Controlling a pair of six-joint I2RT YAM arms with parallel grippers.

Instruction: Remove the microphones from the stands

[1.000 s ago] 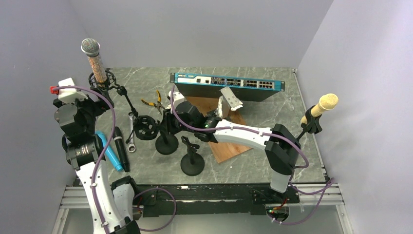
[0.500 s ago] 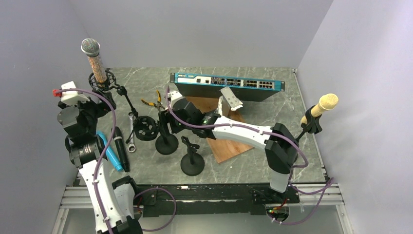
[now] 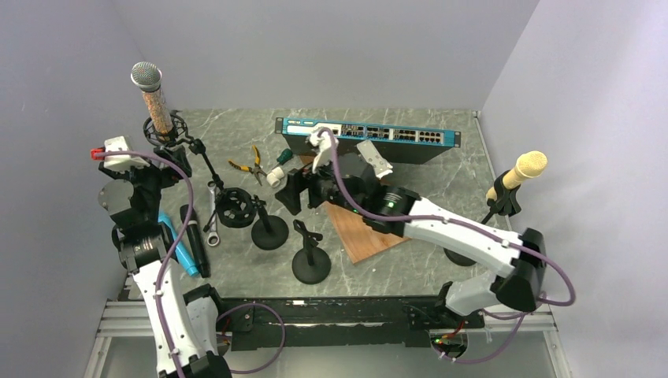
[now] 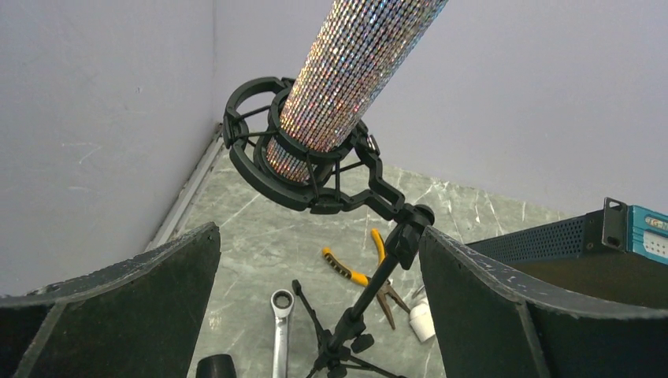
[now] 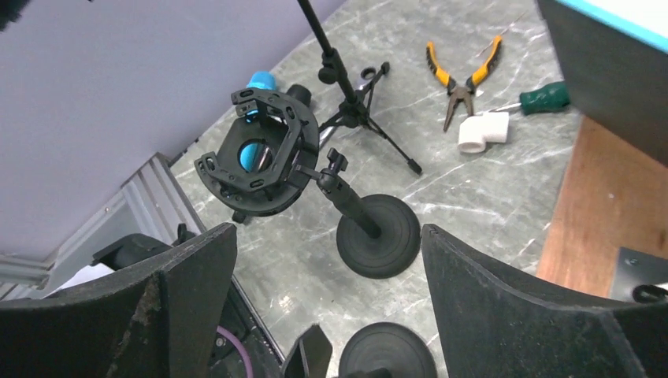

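A grey marbled desk (image 3: 465, 169) is walled in lilac; a sequinned cylindrical microphone (image 4: 346, 71) is cradled in a black webbed stand (image 4: 376, 189); left fingers (image 4: 118, 299) and right fingers (image 5: 181, 307) are spread, empty.

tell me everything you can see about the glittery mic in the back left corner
The glittery microphone has a long barrel covered in tiny sparkling tiles, coppery from above, and a silver mesh head. It stands nearly upright, head up, its lower end seated in a black ring-shaped shock mount on a thin black tripod stand at the table's back left corner. Only the mount touches it; the open left gripper sits below, clear of it.
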